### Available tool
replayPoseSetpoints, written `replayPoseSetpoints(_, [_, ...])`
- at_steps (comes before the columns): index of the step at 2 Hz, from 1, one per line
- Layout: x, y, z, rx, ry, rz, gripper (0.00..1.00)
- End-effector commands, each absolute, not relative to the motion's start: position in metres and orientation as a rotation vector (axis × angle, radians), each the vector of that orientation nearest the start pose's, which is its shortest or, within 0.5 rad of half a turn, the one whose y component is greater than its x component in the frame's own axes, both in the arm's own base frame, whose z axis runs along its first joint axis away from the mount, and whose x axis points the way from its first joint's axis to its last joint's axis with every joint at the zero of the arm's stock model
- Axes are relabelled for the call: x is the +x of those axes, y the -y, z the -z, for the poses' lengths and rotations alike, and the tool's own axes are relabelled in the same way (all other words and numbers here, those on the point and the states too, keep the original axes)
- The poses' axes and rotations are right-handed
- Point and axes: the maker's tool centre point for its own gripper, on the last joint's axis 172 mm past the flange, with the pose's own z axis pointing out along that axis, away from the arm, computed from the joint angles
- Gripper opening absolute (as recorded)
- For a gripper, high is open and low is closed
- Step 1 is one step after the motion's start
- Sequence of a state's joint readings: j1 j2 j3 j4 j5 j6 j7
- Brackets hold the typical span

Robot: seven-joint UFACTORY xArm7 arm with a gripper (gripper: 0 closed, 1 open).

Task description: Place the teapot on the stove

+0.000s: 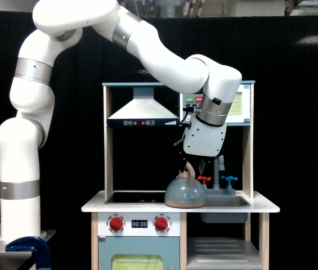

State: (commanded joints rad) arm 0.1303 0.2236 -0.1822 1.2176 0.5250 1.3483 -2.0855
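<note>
1. Gripper (192,163) above teapot (185,193), fingers straddling top of handle (188,169). Spread apart, looks like; nothing pinched. Contact with handle: cannot tell from exterior view.
2. Teapot sitting on countertop (260,209), just at right edge of stove (135,198) (exterior view's right), hard against sink (225,200). Not clearly on stove yet; mostly beside it.
3. Handling guess: rigid toy shell, light, not fragile. Glazed dome likely slick, bad for pinching.
4. Best hold: apex of wooden arch handle, across its thin side. Expect swing under jaws if grabbed off-centre.
5. Faucet (220,171) close to teapot's right; watch clearance when lifting.
</note>
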Motion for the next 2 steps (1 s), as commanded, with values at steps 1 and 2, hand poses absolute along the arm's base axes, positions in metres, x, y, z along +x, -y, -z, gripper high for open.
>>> replayPoseSetpoints(1, [0.442, -0.144, -0.159, -1.603, 2.065, 0.305, 1.0])
replayPoseSetpoints(2, [0.446, -0.168, -0.148, -1.603, 2.065, 0.305, 1.0])
